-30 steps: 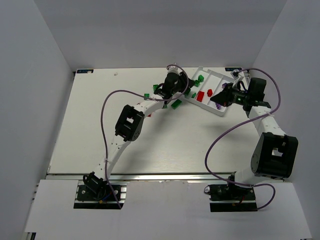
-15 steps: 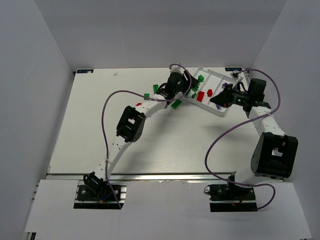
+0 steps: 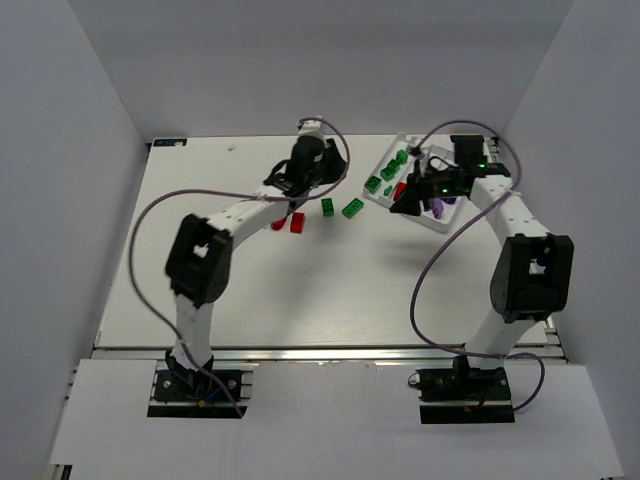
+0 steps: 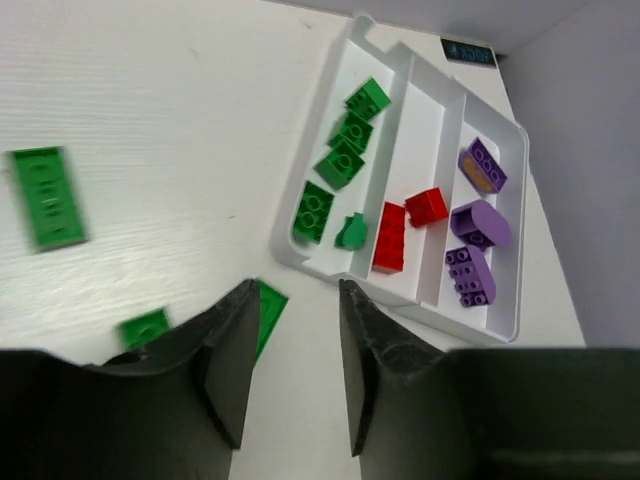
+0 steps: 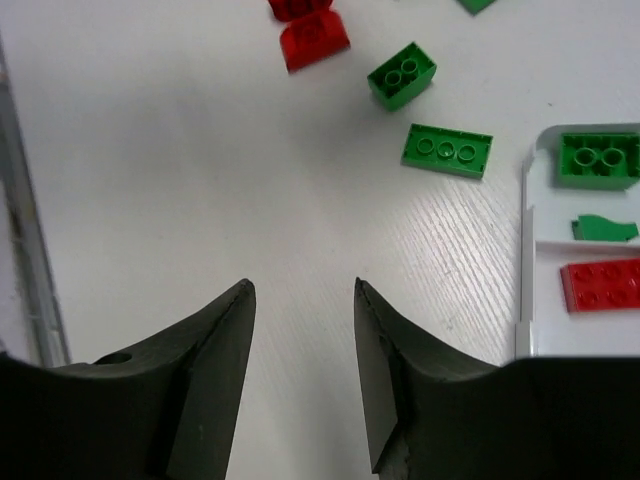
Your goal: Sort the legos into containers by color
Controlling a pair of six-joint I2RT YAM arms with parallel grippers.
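Roughly two-thirds done, I judge. Left gripper (image 4: 295, 300) jaws slightly parted, empty, above loose green legos (image 4: 45, 195); two reds (image 3: 297, 221) also lie on the table (image 3: 350, 280). Tray (image 4: 415, 130) holds the rest, one colour per compartment. Right gripper (image 5: 302, 295) jaws spread, empty.

No text can be read. A small dark tag (image 4: 468, 51) on the surface (image 4: 150, 90), at one o'clock from the white tray (image 4: 420, 120), bears pale characters too blurred to make out. A second corner tag (image 3: 170, 142) is too small to read.
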